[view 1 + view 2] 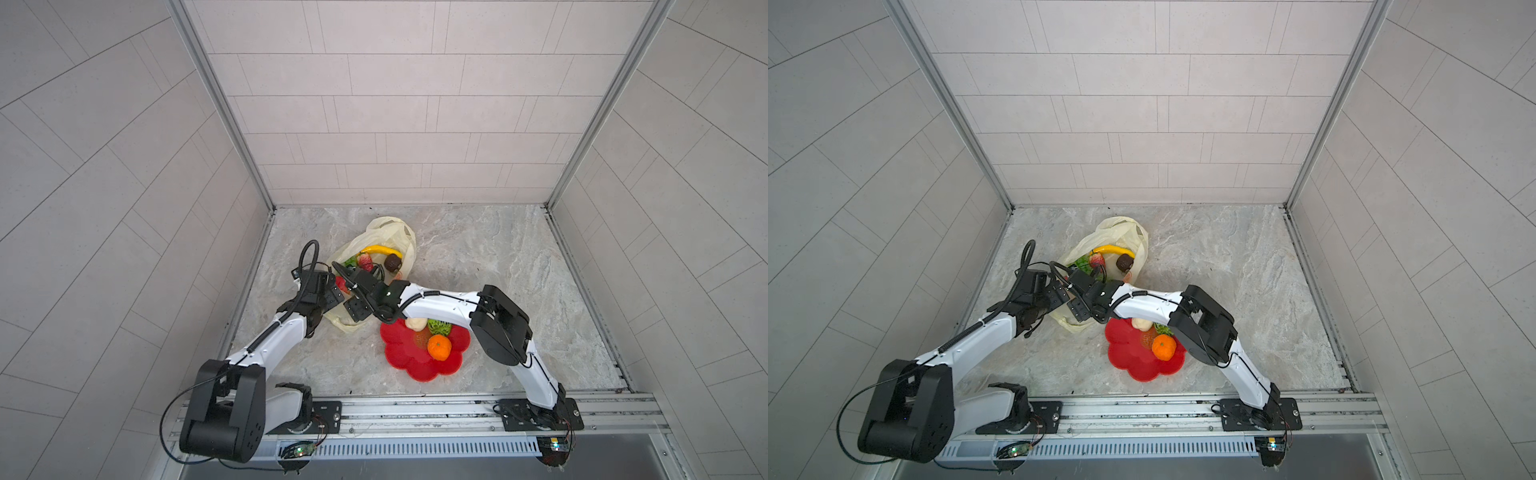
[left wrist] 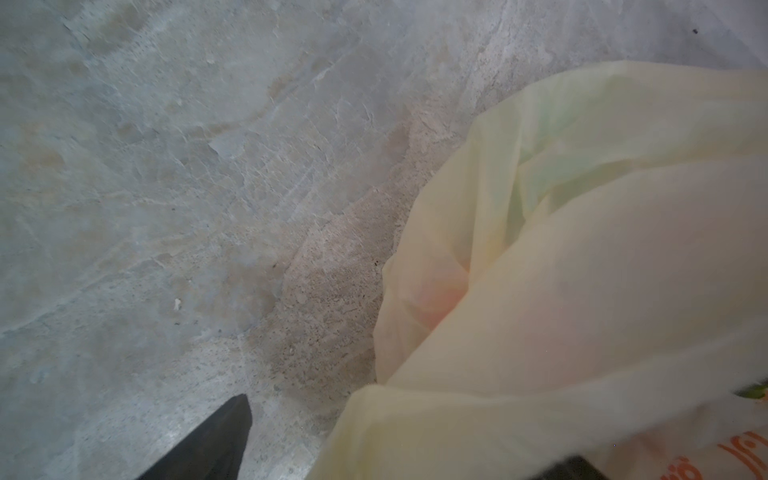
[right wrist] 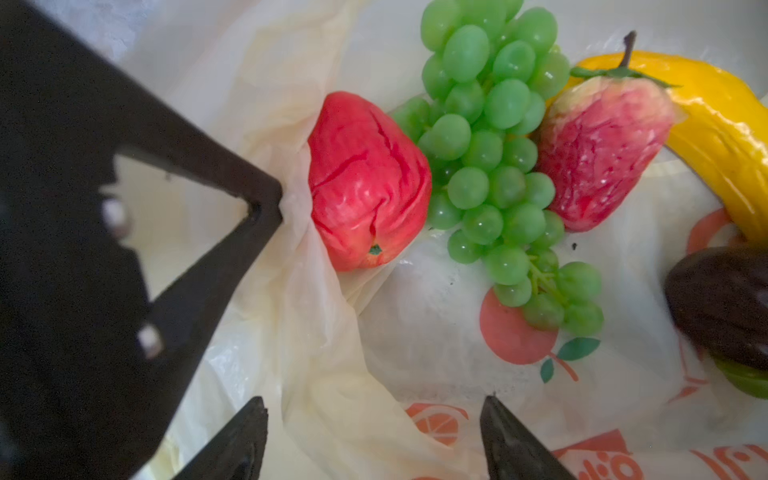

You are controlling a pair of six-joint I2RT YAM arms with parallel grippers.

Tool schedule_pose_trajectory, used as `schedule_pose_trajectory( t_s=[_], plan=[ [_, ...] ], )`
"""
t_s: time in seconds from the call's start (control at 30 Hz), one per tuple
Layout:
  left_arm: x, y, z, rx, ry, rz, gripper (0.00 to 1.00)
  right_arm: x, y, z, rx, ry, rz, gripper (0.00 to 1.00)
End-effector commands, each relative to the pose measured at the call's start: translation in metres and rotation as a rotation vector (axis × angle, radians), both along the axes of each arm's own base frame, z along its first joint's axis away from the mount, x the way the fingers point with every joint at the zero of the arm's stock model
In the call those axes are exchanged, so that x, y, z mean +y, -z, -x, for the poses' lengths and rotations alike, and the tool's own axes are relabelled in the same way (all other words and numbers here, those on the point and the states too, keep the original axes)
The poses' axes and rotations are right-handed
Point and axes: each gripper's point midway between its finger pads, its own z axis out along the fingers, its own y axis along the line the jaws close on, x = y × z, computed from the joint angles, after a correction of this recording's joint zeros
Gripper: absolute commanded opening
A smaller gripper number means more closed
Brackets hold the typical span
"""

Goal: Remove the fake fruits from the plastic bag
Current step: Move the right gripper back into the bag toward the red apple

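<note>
The pale-yellow plastic bag (image 1: 390, 232) lies open on the marbled floor. In it are a yellow banana (image 1: 380, 250), a strawberry (image 3: 602, 153), a green grape bunch (image 3: 490, 137), a red fruit (image 3: 365, 178) and a dark brown fruit (image 1: 392, 262). My right gripper (image 3: 376, 411) reaches across to the bag's mouth and is open, with only bag film between its tips, a little short of the red fruit. My left gripper (image 2: 399, 449) is open at the bag's near-left edge, a fold of film lying between its jaws. Its finger (image 3: 166, 208) shows beside the red fruit.
A red flower-shaped plate (image 1: 399, 353) lies near front centre, holding an orange (image 1: 439, 347), a green netted fruit (image 1: 439, 327) and a cream fruit (image 1: 415, 323). The right arm's forearm passes over the plate's far edge. Tiled walls close three sides.
</note>
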Motion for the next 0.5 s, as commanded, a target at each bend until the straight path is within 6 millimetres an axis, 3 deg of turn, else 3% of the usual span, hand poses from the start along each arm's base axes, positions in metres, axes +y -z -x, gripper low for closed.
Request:
schedule_pose_trajectory(
  t_s=[0.0,0.23,0.37,0.47],
  plan=[
    [0.010,-0.006,-0.001,-0.008,-0.040,-0.017,0.86,-0.008,0.007,-0.008,-0.012,0.019,0.029,0.80],
    [0.010,0.010,0.001,0.046,-0.062,0.025,0.51,-0.010,-0.015,-0.013,-0.006,0.020,-0.029,0.80],
    [0.006,0.017,-0.001,0.059,-0.051,0.071,0.39,-0.005,-0.038,-0.015,0.086,0.039,-0.215,0.80],
    [0.003,0.018,-0.003,0.054,-0.041,0.086,0.32,0.000,-0.049,-0.018,0.092,0.040,-0.245,0.80]
  ],
)
